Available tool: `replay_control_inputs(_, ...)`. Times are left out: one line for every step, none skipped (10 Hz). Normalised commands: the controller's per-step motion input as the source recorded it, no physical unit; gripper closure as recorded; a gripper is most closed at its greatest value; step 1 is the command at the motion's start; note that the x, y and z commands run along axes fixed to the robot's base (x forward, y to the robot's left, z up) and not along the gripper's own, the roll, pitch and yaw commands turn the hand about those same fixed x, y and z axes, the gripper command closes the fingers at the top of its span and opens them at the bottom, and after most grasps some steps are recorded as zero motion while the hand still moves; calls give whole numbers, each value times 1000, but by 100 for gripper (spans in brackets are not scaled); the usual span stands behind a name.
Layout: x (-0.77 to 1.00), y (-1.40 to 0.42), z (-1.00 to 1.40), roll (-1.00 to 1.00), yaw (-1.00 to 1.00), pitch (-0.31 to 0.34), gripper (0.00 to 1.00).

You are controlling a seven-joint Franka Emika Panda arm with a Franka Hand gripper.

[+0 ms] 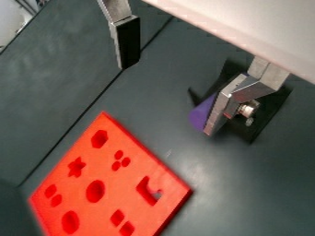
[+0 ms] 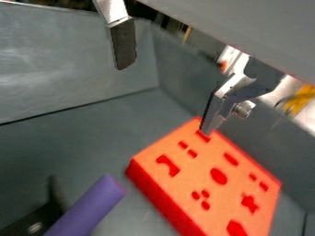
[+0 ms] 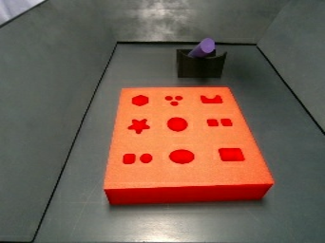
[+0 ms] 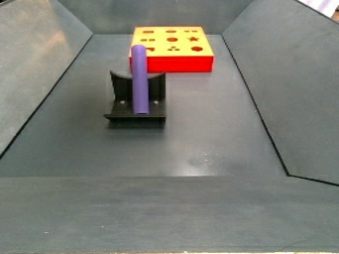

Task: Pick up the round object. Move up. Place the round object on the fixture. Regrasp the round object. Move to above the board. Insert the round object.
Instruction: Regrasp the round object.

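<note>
We see the round object [image 4: 137, 77] resting in the notch of the fixture [image 4: 138, 105], leaning up over its top, near the board [image 3: 181, 142] lying flat on the floor. In both wrist views the gripper [image 1: 179, 78] hangs above them, fingers [image 1: 127, 41] spread wide, nothing between. It is high above the floor; neither side view shows it.

We see the gripper [image 1: 185, 78] only in both wrist views; one finger hides most of the round object [image 1: 201, 113].
</note>
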Motion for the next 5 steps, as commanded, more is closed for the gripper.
replay_control_inputs(-10,-31,2,1000,-8,49,0)
replay_control_inputs(-10,-25,-2,1000,-8,47,0)
replay_control_inputs(-10,-21,13,1000,-7,44,0)
replay_control_inputs(-3,-18,8,1000,-7,41,0)
replay_control_inputs(2,-18,10,1000,-6,39,0)
